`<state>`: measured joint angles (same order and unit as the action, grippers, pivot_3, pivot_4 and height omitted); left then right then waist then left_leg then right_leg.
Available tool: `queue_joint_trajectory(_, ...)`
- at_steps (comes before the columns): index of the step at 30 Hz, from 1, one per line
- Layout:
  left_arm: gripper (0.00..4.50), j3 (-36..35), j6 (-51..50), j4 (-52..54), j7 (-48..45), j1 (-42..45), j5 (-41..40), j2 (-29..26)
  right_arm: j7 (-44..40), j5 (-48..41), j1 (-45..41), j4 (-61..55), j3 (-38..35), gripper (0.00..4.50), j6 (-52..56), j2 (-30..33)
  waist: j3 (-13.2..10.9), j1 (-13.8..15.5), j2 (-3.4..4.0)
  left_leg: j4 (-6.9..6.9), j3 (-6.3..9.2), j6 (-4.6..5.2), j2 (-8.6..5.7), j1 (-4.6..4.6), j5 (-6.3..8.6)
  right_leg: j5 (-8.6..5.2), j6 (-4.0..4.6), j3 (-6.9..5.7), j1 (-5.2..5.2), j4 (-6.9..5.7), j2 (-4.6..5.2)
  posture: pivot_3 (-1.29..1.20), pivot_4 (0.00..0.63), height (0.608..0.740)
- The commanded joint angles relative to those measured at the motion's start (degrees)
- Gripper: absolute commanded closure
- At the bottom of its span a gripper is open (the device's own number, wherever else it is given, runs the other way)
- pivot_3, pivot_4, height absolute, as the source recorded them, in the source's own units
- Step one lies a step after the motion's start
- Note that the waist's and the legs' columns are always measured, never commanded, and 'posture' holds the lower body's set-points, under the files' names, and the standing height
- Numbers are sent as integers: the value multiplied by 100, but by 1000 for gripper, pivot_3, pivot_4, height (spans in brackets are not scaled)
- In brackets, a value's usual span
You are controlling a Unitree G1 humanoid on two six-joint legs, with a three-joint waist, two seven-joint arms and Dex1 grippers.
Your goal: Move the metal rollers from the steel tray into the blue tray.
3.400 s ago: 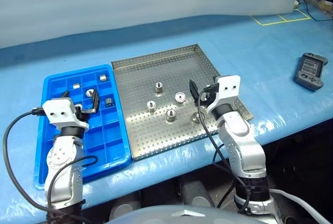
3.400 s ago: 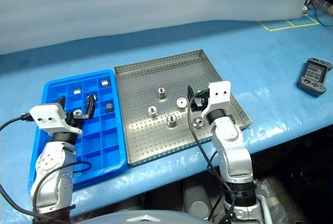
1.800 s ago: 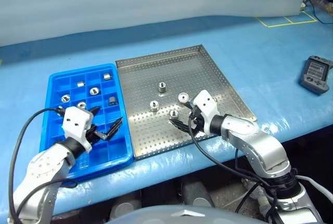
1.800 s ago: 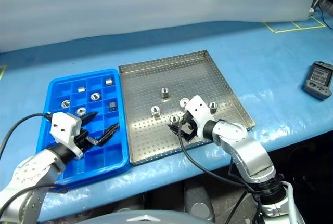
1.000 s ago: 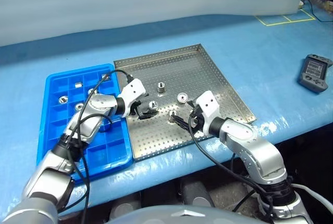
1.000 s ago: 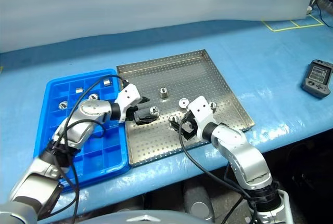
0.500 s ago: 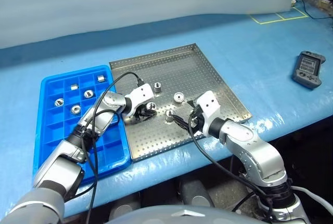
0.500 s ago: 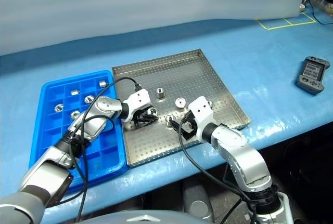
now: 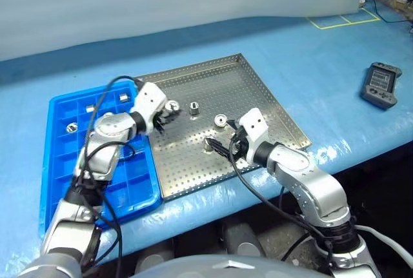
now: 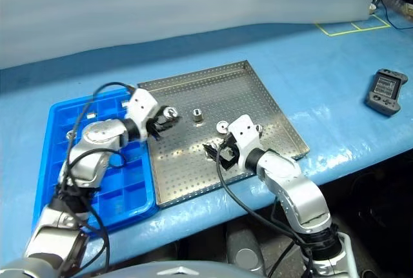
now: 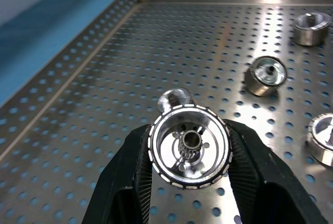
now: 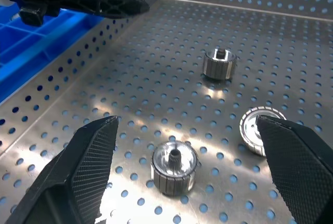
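Blue-covered bench (image 9: pixel 310 65) w/ a pale wall behind; yellow tape marks at its far right corner. A dark grey handheld controller w/ a small screen (image 9: pixel 381 85) lies on the bench, well apart to the right of the trays.

Large flat square perforated steel tray (image 9: pixel 258 97) sits mid-bench. The bright blue plastic tray w/ a grid of small square compartments (image 9: pixel 58 175) lies just beside it on the left, edges touching or nearly so.

Left gripper (image 11: pixel 190 182) hangs over the left part of the steel tray, near the blue tray's edge. Its black fingers (image 11: pixel 127 177) are clamped on one small shiny silver roller (image 11: pixel 189 145), lifted clear of the perforated floor, open face w/ a toothed centre hub toward the wrist cam. Same held roller in the head view (image 9: pixel 171 106).

Right gripper (image 12: pixel 187 167) is low over the front-centre of the steel tray, jaws spread wide & holding nothing. A roller (image 12: pixel 175 167) stands on the tray between its two fingers (image 12: pixel 78 177), touching neither.

Other rollers loose on the steel tray: one upright further back (image 9: pixel 194 106), one w/ its wide face up (image 9: pixel 221 120) just past the right gripper. A 4th seems to lie beside the right wrist; partly hidden.

Blue tray: a few rollers in the far compartments, e.g. (image 9: pixel 124 97) & (image 9: pixel 70 126); rest partly hidden by the left arm, count unclear.
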<state>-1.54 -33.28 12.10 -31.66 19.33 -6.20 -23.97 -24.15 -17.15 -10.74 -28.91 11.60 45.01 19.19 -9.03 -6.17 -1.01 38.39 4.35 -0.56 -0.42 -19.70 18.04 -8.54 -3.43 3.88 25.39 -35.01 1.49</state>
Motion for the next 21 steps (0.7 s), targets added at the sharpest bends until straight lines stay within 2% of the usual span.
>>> queue_joint_trajectory(1,2788,-798,-87,967,1020,-672,178,245,-138,-78,-122,-74,179,0,-225,-138,0,21,0,-2,0,0,0,2,0,0,1,1,-1,0,2,-40,150,740)
queue_joint_trajectory(5,2788,-1248,-64,1522,1799,-1410,427,497,-434,-164,-200,-59,426,0,-428,-253,0,215,-1,1,3,-2,-3,0,-1,0,0,-3,-2,1,2,-9,150,740)
queue_joint_trajectory(11,2788,-1673,0,1678,2648,-2167,557,1036,-802,-216,-315,-3,692,0,-657,-274,1,363,-3,12,7,-3,-5,4,-2,0,-2,-11,-19,5,4,24,150,740)
queue_joint_trajectory(21,2788,-2034,-313,1403,3446,-2396,658,1439,-843,-153,-315,44,661,0,-712,-244,1,418,-2,25,10,-7,-4,10,-3,-12,-18,-18,-32,4,2,4,150,740)
